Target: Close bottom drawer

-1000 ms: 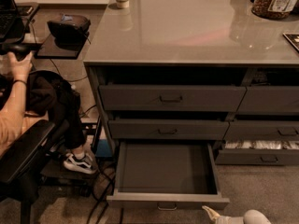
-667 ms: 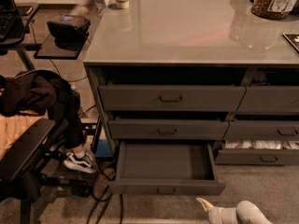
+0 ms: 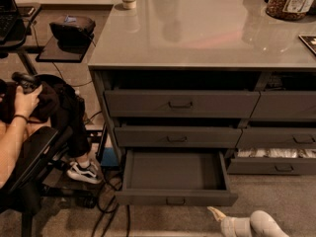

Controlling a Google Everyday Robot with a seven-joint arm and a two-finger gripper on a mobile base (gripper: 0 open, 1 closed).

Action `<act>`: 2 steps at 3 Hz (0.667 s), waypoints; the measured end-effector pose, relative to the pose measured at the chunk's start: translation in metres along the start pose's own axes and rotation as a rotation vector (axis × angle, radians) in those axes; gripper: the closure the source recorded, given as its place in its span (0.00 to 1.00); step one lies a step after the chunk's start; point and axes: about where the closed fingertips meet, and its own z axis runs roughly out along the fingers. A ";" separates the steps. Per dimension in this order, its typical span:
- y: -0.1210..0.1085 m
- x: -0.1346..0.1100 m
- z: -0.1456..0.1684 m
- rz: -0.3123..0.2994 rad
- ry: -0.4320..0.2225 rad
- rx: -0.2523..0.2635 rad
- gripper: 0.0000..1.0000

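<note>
gripper (image 3: 215, 212): low at bottom edge, pointing up-left | arm (image 3: 265, 224): pale, reaching in from lower right

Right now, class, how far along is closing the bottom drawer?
Done: nothing yet; the bottom drawer stands pulled out, its bare inside showing. In hand: the tool hovers low by the drawer front's right end, not clearly touching it. Left: pushing it shut.

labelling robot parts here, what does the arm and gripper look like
The gripper, low in view in front of the bottom drawer, is pale cream and tapers to a point. The arm behind it is off-white, in smooth rounded segments. No cables or markings show.
</note>
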 end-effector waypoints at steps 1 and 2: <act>-0.038 0.006 -0.008 -0.063 0.005 0.045 0.00; -0.060 0.010 -0.013 -0.085 0.027 0.060 0.00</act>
